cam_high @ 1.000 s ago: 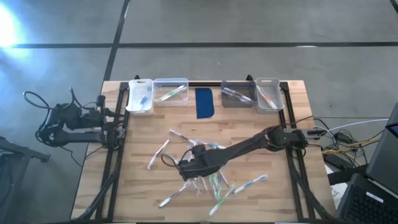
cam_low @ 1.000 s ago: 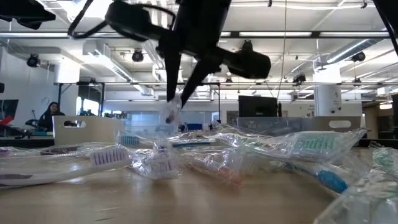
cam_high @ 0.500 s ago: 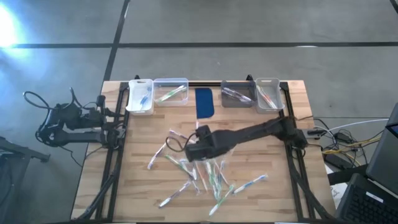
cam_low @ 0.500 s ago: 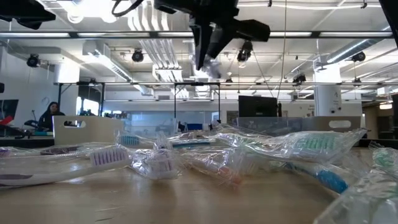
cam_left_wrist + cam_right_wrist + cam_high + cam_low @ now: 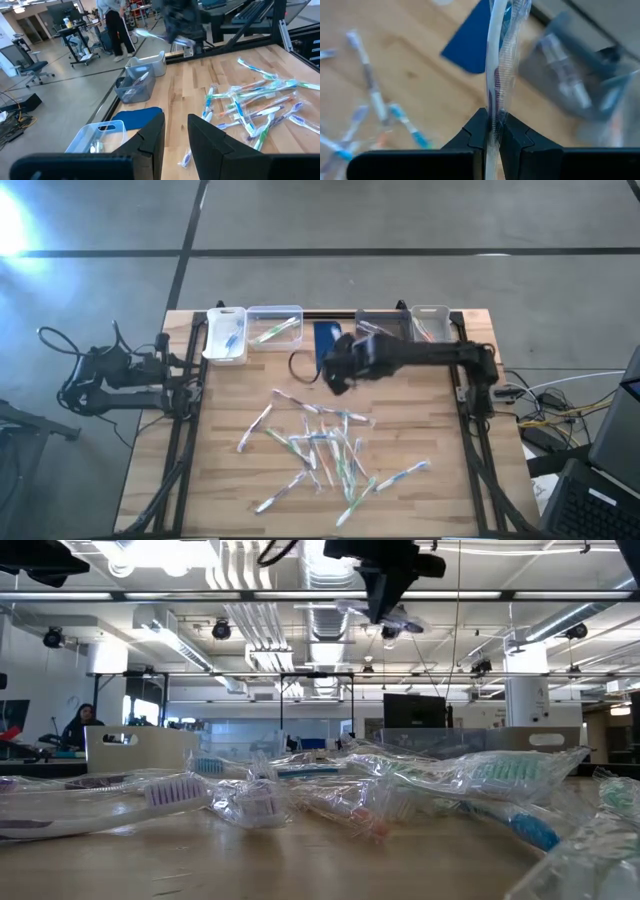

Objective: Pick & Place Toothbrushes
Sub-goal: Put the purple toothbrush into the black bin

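The right gripper (image 5: 491, 131) is pinching one wrapped toothbrush (image 5: 495, 65) roughly level, hovering upper centre beside the blue pad (image 5: 328, 338), likely lining up a bin (image 5: 382, 331). The left gripper (image 5: 175, 137) is idling, slightly parted, far left.

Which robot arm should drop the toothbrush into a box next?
The right one, probably. Its right gripper is shut on a clear-wrapped white toothbrush, up near the grey plastic bin. The left gripper waits open at the table's left edge.

right gripper (image 5: 385, 602) raised, pinching wrapped toothbrush (image 5: 392, 618); toothbrushes (image 5: 330, 795) piled on table (image 5: 150, 865)
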`<move>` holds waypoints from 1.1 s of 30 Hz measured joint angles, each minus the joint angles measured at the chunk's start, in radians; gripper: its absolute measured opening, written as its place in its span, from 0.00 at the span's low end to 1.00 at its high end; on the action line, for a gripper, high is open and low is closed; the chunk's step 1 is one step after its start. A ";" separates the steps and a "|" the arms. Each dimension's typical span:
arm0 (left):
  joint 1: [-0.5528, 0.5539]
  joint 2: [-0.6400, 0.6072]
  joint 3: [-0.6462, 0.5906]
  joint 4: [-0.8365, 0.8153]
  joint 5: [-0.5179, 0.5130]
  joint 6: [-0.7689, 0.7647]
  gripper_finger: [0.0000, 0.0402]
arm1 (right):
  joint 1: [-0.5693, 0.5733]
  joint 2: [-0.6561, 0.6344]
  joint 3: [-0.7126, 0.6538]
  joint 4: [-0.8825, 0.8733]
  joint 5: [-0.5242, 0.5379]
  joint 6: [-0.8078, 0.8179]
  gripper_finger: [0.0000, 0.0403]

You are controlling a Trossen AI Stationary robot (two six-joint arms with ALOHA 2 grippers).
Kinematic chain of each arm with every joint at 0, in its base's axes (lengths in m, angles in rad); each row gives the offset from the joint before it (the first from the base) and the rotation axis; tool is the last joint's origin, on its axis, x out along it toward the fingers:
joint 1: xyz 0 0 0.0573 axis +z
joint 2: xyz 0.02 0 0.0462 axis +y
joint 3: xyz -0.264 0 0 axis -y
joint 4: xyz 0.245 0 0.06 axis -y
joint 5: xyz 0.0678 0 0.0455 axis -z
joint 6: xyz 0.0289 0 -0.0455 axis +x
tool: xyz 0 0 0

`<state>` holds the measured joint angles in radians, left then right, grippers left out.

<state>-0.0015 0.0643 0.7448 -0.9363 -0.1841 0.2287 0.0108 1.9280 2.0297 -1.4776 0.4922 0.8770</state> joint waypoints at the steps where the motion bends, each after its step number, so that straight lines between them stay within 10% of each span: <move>1: 0.000 0.000 0.000 0.000 0.000 0.000 0.22 | -0.018 -0.017 -0.005 -0.007 0.007 -0.031 0.05; 33: 0.000 0.000 0.000 0.000 0.000 0.000 0.22 | -0.615 -0.283 -0.449 0.168 -0.165 -1.038 0.05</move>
<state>-0.0014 0.0643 0.7448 -0.9364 -0.1841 0.2287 -0.6045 1.6447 1.5805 -1.3093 0.3275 -0.1614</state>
